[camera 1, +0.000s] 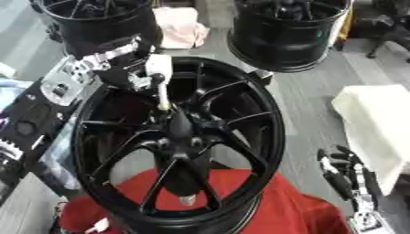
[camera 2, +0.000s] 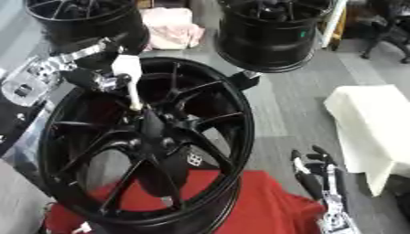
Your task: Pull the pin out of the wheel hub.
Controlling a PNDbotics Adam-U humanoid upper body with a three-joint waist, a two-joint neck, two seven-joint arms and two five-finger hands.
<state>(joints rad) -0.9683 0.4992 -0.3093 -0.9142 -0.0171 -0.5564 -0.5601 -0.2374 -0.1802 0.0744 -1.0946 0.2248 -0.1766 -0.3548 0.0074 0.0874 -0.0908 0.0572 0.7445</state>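
A large black spoked wheel hub (camera 1: 180, 137) stands tilted on a red cloth (camera 1: 288, 208). The pin (camera 1: 163, 93) has a white handle (camera 1: 158, 65) and a thin pale shaft running down to a spot just above the hub's centre. I cannot tell if its tip is still seated in the hub. My left hand (camera 1: 120, 77) comes in from the upper left over the rim, its fingers curled round the pin's handle. My right hand (camera 2: 320, 176) rests open at the lower right, fingers up, apart from the wheel.
Two more black wheels (camera 1: 96, 23) (camera 1: 288, 32) stand behind on the grey floor, with a pink cloth (camera 1: 180, 27) between them. A white cloth-covered block (camera 1: 376, 123) lies at the right. A small pale piece (camera 1: 186, 199) shows low between the spokes.
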